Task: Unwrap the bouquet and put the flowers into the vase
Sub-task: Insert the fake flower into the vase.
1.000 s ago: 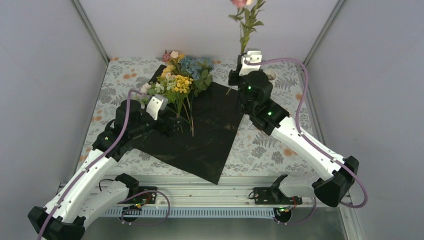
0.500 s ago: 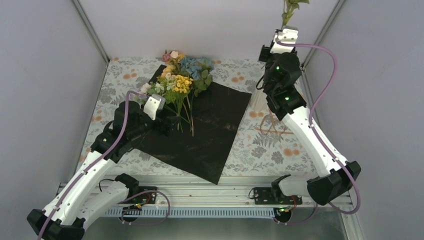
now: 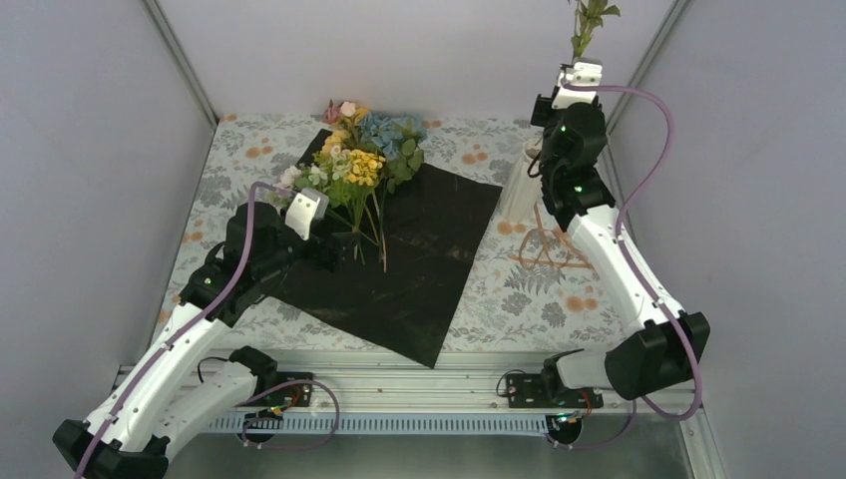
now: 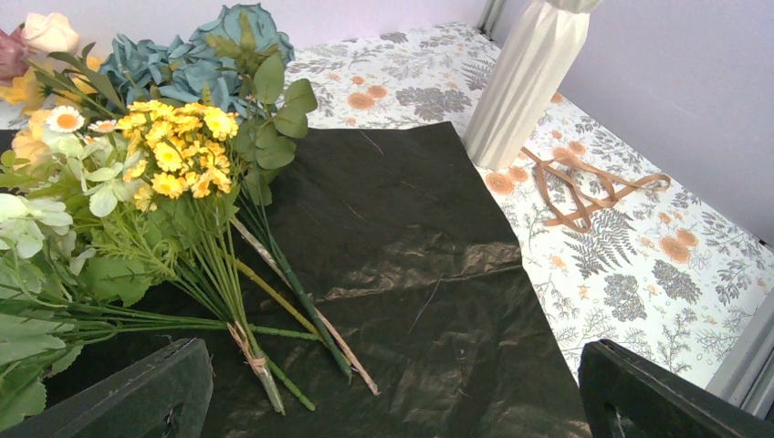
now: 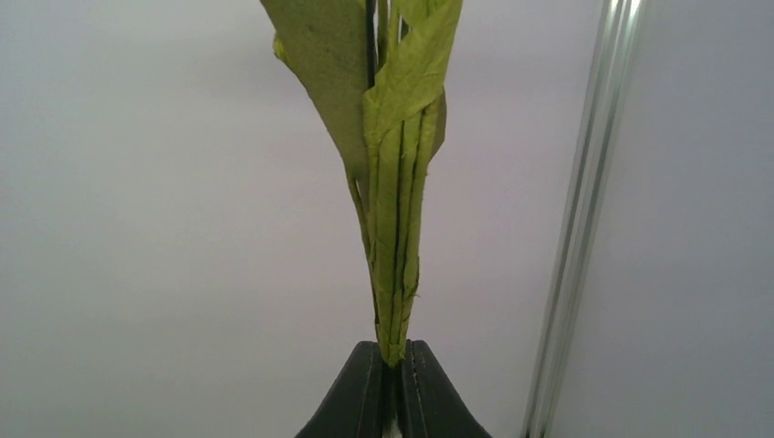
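Note:
The bouquet lies unwrapped: its black sheet (image 3: 414,264) is spread flat, and the flowers (image 3: 364,160) rest on its far left corner, stems pointing toward me. My left gripper (image 3: 344,247) hovers open well above the sheet, the stem ends (image 4: 265,360) near its left finger (image 4: 137,397). My right gripper (image 3: 579,75) is raised high at the back right, shut on one flower stem (image 3: 589,20) with green leaves (image 5: 397,182); its bloom is out of view. The white ribbed vase (image 3: 519,185) stands below and left of that gripper, and shows in the left wrist view as the vase (image 4: 525,87).
A tan ribbon (image 3: 549,249) lies loose on the floral tablecloth (image 3: 519,294) near the vase's foot. Grey walls and metal corner posts (image 3: 643,60) close in the table. A metal rail (image 3: 419,394) runs along the near edge.
My right arm has swung right and back with the single stem, from over the sheet's far right corner to above the vase, which has come into view. The left arm has barely moved.

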